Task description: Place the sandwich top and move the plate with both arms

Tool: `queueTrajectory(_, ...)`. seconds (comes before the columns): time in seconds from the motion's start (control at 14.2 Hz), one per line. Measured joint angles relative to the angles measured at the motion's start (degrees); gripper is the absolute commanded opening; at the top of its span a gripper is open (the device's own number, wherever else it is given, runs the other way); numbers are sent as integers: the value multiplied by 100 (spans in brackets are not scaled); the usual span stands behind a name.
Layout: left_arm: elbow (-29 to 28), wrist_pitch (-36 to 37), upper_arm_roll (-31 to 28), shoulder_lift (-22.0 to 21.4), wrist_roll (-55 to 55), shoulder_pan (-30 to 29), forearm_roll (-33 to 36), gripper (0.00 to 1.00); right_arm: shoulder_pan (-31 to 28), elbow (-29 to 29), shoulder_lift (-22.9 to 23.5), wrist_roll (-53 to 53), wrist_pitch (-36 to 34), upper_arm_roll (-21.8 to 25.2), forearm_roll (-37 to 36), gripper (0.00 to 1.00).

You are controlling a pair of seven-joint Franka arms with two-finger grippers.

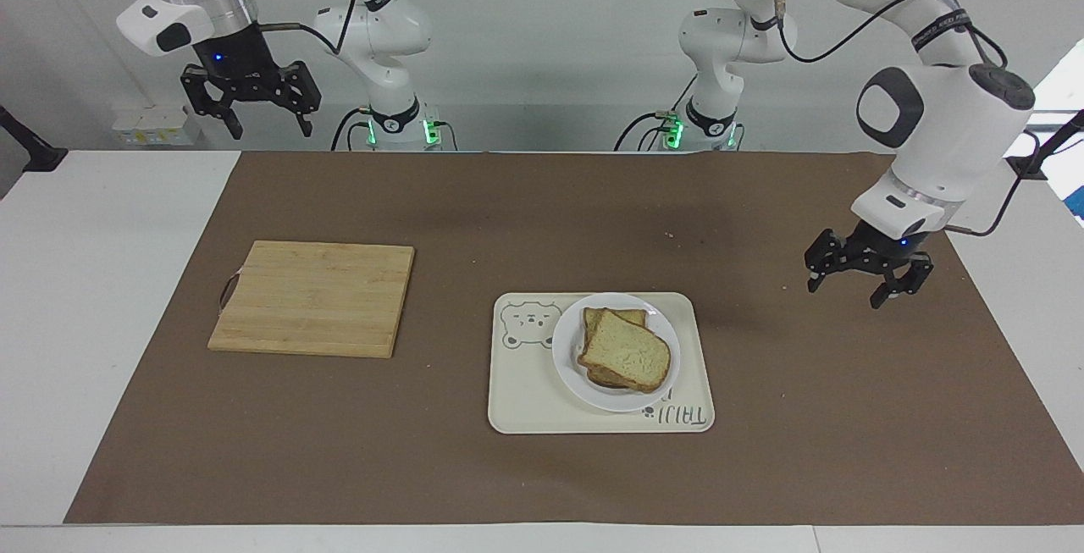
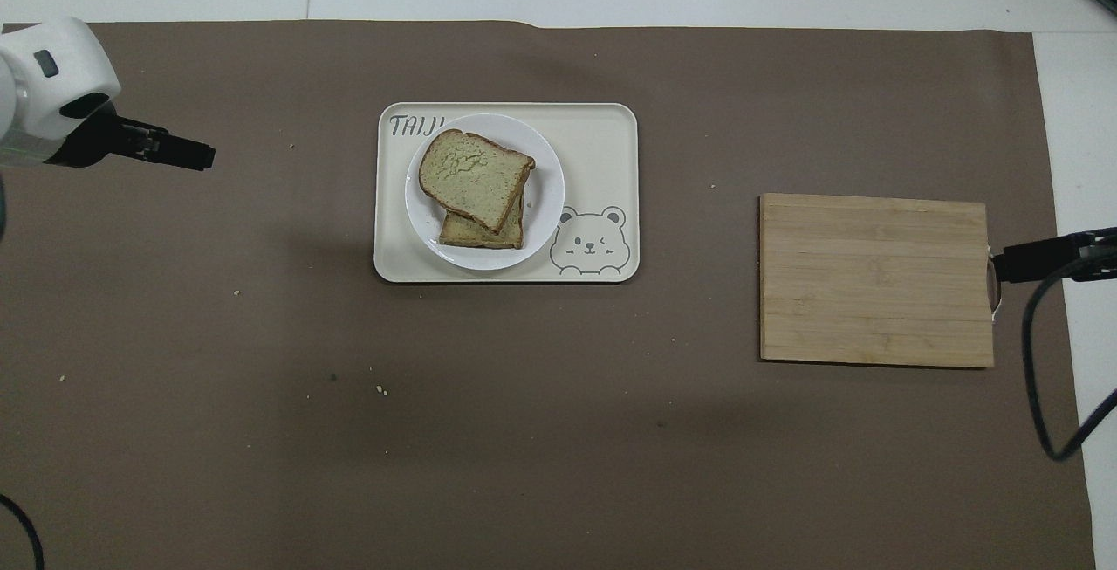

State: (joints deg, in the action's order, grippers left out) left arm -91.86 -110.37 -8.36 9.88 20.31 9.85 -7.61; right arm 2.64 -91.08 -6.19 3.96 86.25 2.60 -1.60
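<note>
Facing view: top slice (image 1: pixel 627 352) on lower slice, on plate (image 1: pixel 569 360) in tray (image 1: pixel 525 396). Left claw (image 1: pixel 865 268) apart, empty, over mat. Right claw (image 1: pixel 250 101) apart, raised, waiting.
Overhead view: board (image 2: pixel 875 279) toward right arm's end.

Cutting board (image 1: pixel 313 297): pale wood, visible strips and grain, matt. Table cover (image 1: pixel 542 468): brown, paper-like sheet, matt, faintly blotched. Tray (image 1: pixel 529 400): cream, smooth, plastic-looking, slight sheen. Plate (image 1: pixel 569 358): white, smooth, glossy like glazed ceramic. Sandwich top (image 1: pixel 627 352): porous, dry crumb, cracked surface, darker crust. Arm shells: smooth glossy white plastic; grippers matt black.
</note>
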Motion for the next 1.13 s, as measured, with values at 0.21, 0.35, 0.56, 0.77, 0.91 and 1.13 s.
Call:
queueTrajectory(0.21,920,1407,-43,-31,-89,6,48,100,0,0,0,0,0,0,0,100)
queueTrajectory(0.35,1477,2092,-89,-28,-274,2,58,100,0,0,0,0,0,0,0,100)
queueTrajectory(0.56,1710,2542,-75,-106,-609,13,159,100,0,0,0,0,0,0,0,100)
queueTrajectory(0.77,1165,2528,-39,-517,-841,34,327,100,0,0,0,0,0,0,0,100)
queueTrajectory(0.91,565,2322,-39,-838,-875,34,372,100,0,0,0,0,0,0,0,100)
queueTrajectory(1.13,96,2211,-39,-1043,-888,34,438,100,0,0,0,0,0,0,0,100)
